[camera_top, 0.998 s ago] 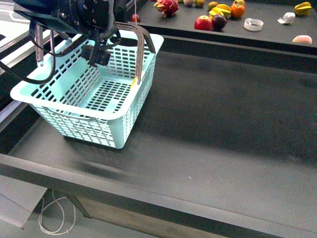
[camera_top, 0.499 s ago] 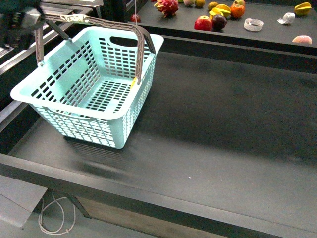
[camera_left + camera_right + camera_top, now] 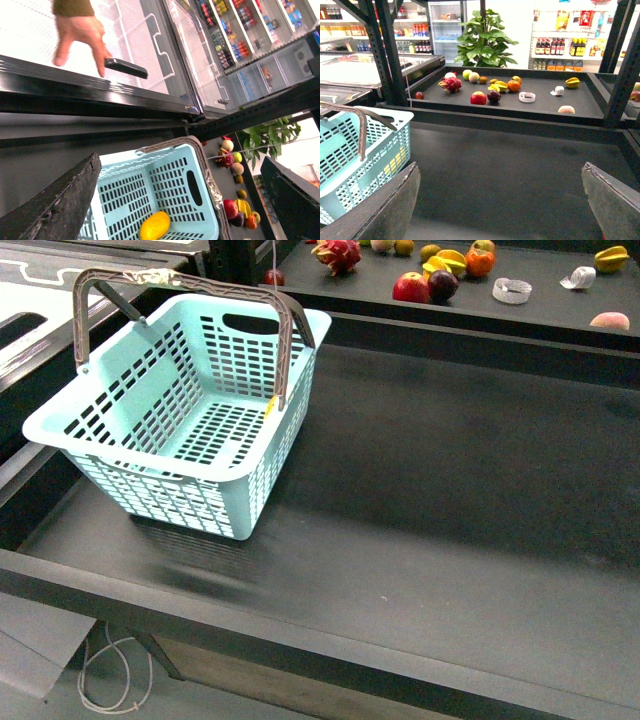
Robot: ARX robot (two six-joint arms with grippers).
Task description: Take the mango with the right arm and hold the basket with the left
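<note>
The basket (image 3: 175,410) was set on the near left part of a dark table (image 3: 450,500), its two grey-brown handles (image 3: 285,325) raised upright and meeting above the opening. In the left wrist view the mango (image 3: 154,225) was seen lying on the slotted floor inside the basket (image 3: 150,190); in the front view only a sliver of yellow was visible just inside the right rim. In the right wrist view a yellow patch was made out through the side wall of the basket (image 3: 355,155). Nothing else could be made out in the basket.

Neither arm was seen in the front view. The left gripper (image 3: 185,210) was held well above the basket, its fingers spread wide apart and nothing between them. The right gripper (image 3: 500,210) was likewise spread and empty, over bare table to the right of the basket.

A raised dark shelf (image 3: 540,305) was found beyond the table, with loose fruit scattered on it: a dragon fruit (image 3: 337,253), a red apple (image 3: 410,286), an orange (image 3: 480,260) and a starfruit (image 3: 611,257) at the far right. A leafy potted plant (image 3: 482,40) was seen behind the shelf, and stocked store shelves and glass-doored coolers beyond. A person's hand (image 3: 77,37) holding a dark phone (image 3: 125,68) was caught in the left wrist view, above a glass-topped case.
</note>
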